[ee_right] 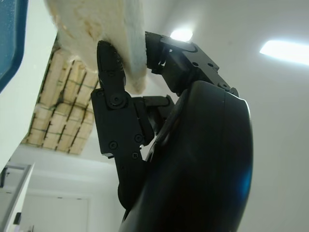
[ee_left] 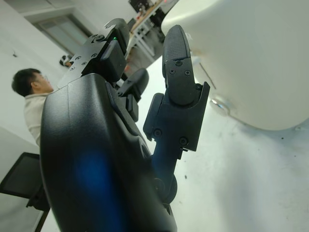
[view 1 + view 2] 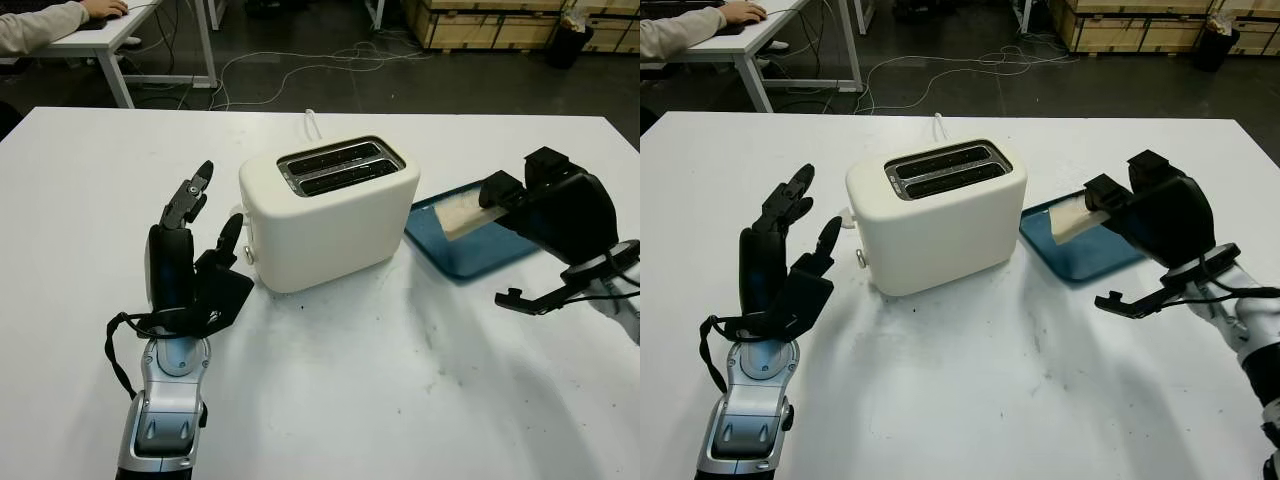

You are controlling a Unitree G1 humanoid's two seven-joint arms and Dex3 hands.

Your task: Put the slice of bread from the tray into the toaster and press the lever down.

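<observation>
Left to right: my left hand (image 3: 190,262) open beside the toaster (image 3: 330,210); its slots run crosswise; my right hand (image 3: 540,205), fingers closed on the bread slice (image 3: 462,212), holds it over the tray (image 3: 455,250), rightward of the slots.

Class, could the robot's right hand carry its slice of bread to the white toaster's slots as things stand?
Probably yes: the right hand grips the pale bread slice above the blue tray, and the white toaster has open, unobstructed slots.
</observation>
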